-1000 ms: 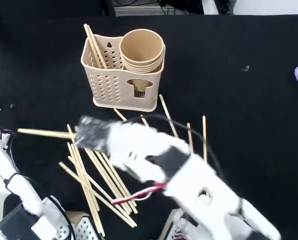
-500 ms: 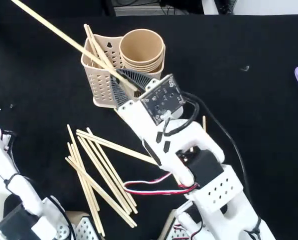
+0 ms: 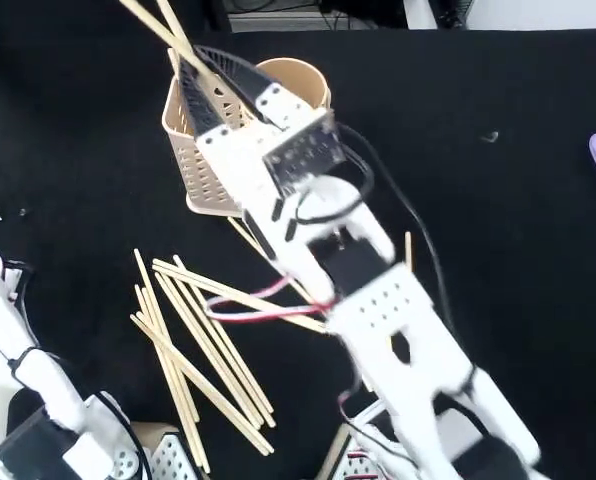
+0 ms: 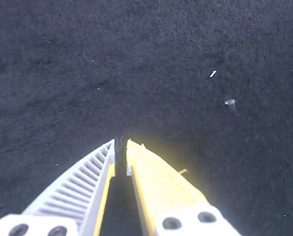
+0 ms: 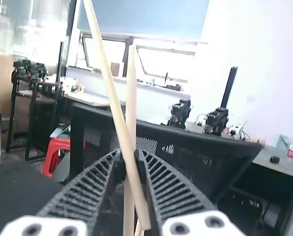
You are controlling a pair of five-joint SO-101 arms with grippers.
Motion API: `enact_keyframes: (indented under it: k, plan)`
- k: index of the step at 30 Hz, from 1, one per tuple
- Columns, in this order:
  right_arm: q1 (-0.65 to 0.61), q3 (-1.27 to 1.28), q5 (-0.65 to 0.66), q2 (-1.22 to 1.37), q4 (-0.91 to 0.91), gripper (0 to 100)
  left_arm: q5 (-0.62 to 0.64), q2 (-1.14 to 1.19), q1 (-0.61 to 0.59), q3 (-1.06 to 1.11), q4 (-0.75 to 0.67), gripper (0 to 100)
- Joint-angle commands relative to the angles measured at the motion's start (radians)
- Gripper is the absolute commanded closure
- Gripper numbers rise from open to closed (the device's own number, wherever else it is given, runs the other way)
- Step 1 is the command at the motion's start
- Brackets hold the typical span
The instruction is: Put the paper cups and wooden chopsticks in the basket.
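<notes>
Two pale wooden chopsticks [image 3: 153,22] are clamped, crossed, between the black ribbed fingers [image 5: 95,179] of the right gripper [image 3: 191,55]. Their free ends slant up and away past the far edge of the black tabletop [image 3: 508,250]. In the right wrist view the two sticks [image 5: 103,64] cross just at the tips of the gripper [image 5: 129,160], whose fingers close narrowly on them.

The gripper hangs over the left part of the beige perforated plastic basket [image 3: 203,170], which stands near the tabletop's far edge, left of middle. A stack of tan paper cups [image 3: 316,88] sits in the basket's right part, partly covered by the arm.

A scatter of loose wooden chopsticks [image 3: 203,350] lies flat near the tabletop's near edge, left of the right arm, with some crossing one another. One more stick [image 3: 408,250] shows just beside the arm on its other side.

The left gripper [image 4: 121,143] hovers over bare tabletop, its fingers pressed together with nothing between them. The left arm [image 3: 23,390] sits at the near left corner.
</notes>
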Motion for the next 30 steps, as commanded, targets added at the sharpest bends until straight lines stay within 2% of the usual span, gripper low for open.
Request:
enact_keyframes:
  k: [1, 4, 10, 18, 30]
  plan:
    - [0.017, -0.128, -0.008, 0.082, -0.077, 98.8, -0.003, -0.031, 0.008, -0.007, -0.014, 95]
    - [0.014, -0.205, -0.009, 0.153, -0.097, 98.8, -0.003, -0.031, 0.008, -0.007, -0.014, 95]
    - [0.021, -0.344, -0.101, 0.291, -0.103, 98.8, -0.003, -0.031, 0.01, -0.007, -0.012, 95]
    - [0.038, -0.472, -0.104, 0.47, -0.103, 98.8, -0.003, -0.031, 0.01, -0.007, -0.011, 95]
    - [0.072, -0.501, -0.106, 0.587, -0.104, 98.8, -0.003, -0.031, 0.036, -0.007, -0.011, 95]
